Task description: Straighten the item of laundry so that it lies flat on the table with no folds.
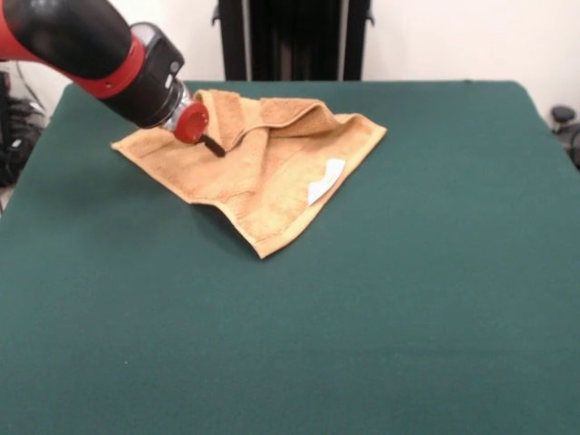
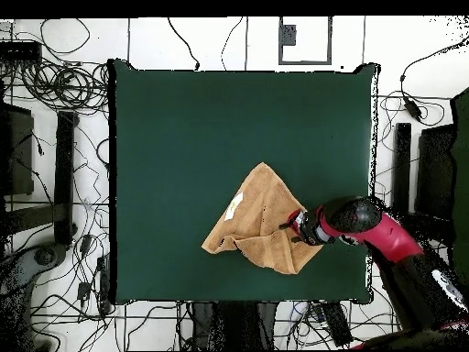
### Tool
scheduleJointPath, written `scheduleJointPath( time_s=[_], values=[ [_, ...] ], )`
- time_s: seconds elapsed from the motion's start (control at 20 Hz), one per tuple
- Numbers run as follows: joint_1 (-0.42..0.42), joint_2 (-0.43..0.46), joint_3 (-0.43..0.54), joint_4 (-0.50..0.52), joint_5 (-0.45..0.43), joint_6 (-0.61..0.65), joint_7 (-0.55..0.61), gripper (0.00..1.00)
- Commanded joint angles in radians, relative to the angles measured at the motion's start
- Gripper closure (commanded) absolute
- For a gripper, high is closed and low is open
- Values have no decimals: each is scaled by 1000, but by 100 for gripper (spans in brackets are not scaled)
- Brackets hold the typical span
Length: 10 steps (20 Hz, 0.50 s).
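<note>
The item of laundry (image 1: 272, 177) is a tan-orange towel lying rumpled on the far part of the green table (image 1: 381, 317). Its upper layer is folded over along a ridge, and a white tag (image 1: 324, 179) shows on its right side. My gripper (image 1: 215, 145) comes in from the upper left, its dark tip against the towel's folded ridge. It is not gripping the cloth. From overhead the towel (image 2: 259, 220) is a bent kite shape just below the table's (image 2: 201, 119) middle, and the gripper (image 2: 286, 223) meets its right side.
Green cloth extends widely around the towel on the near and right sides in the front view. Cables (image 2: 64, 82) and dark equipment (image 2: 66, 174) lie on the floor around the table. A black stand (image 1: 294, 36) rises behind the far edge.
</note>
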Motion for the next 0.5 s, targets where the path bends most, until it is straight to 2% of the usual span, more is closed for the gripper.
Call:
scheduleJointPath(
  time_s=[0.05,0.5],
  values=[
    [42,-21,80,137,96,-68,91,0],
    [70,-60,60,202,162,-81,133,0]
  ],
)
